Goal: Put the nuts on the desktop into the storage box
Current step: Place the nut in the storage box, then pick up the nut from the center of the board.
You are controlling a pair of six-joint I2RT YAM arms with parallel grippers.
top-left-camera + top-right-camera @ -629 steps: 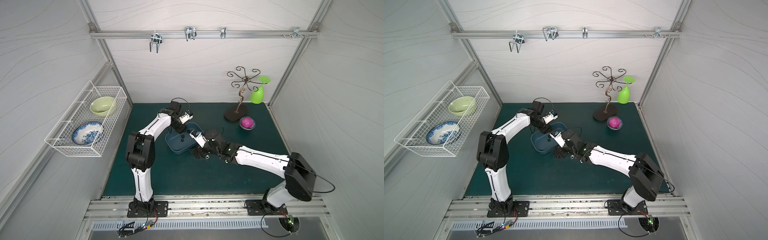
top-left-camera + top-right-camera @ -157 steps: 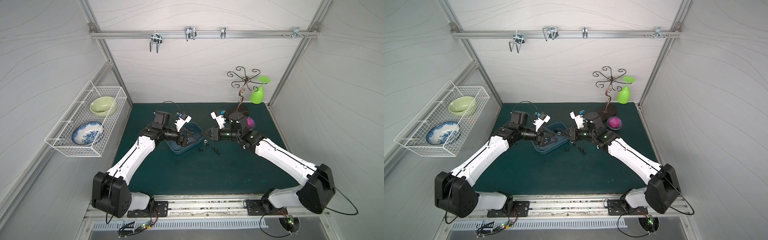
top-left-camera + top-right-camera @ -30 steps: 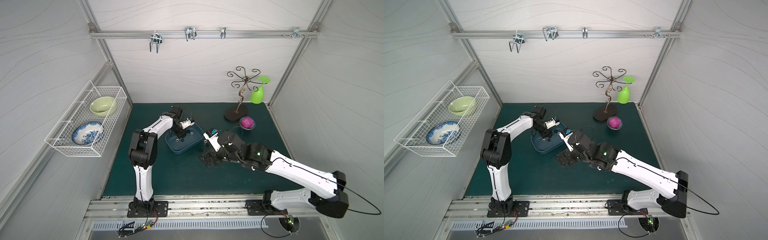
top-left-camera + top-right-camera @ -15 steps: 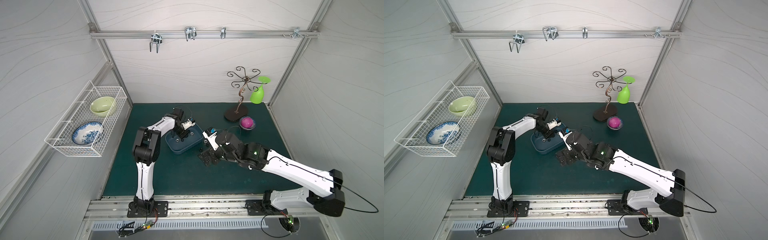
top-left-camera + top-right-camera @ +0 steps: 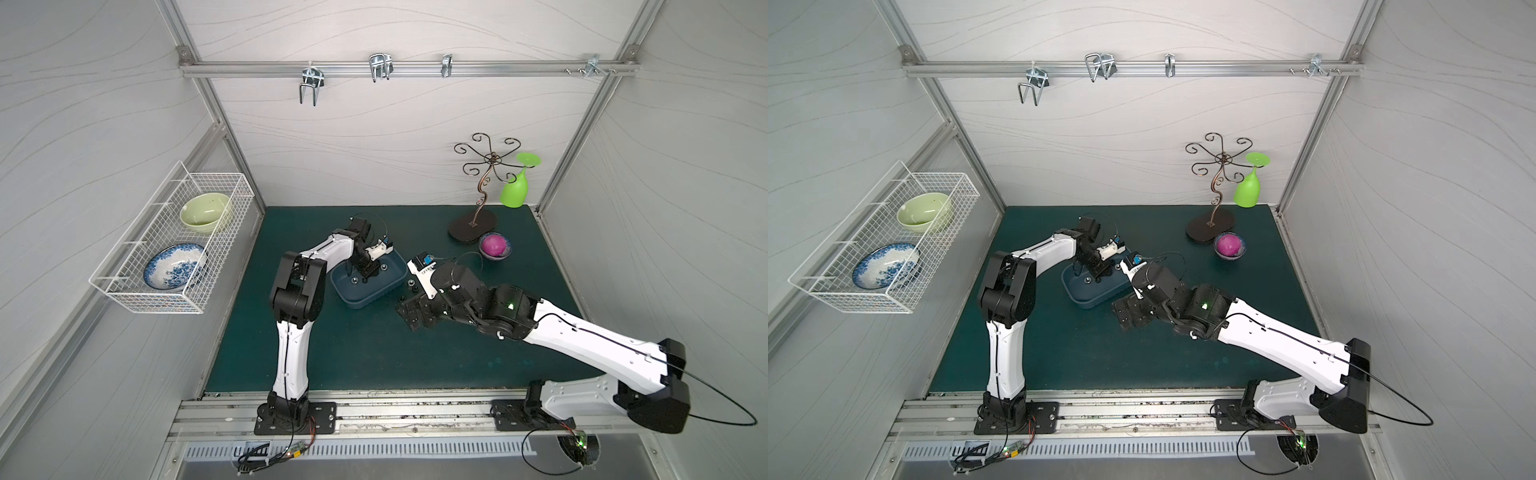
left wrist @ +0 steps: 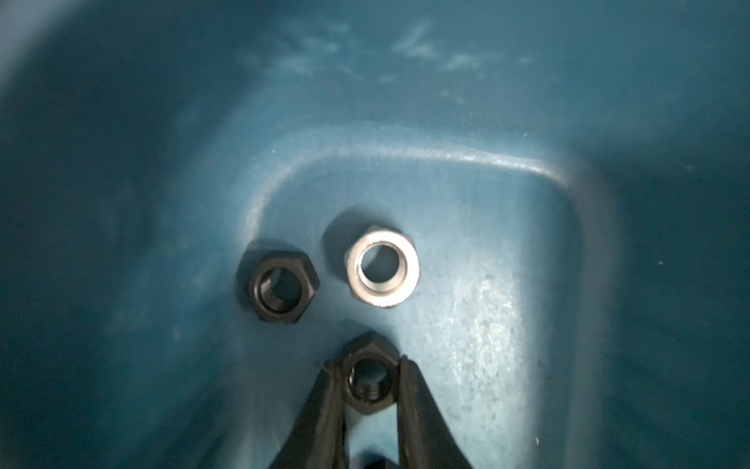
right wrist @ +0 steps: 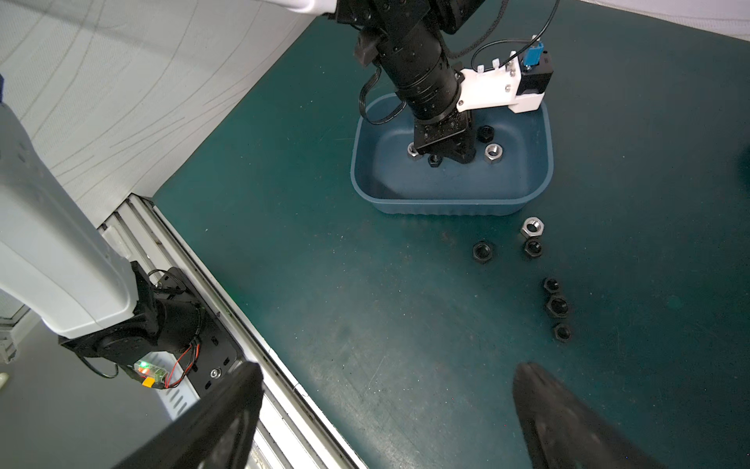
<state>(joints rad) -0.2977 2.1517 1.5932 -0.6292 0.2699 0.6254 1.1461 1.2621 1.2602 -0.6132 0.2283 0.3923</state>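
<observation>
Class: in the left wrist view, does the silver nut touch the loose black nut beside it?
Apart: the left wrist view shows bare storage box floor between silver nut and loose black nut.

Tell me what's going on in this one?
The left end effector is low inside the storage box, pinching a black nut beside other nuts already lying there. The right end effector hangs wide open over the desktop, where six loose nuts lie next to the box, not yet collected.
</observation>
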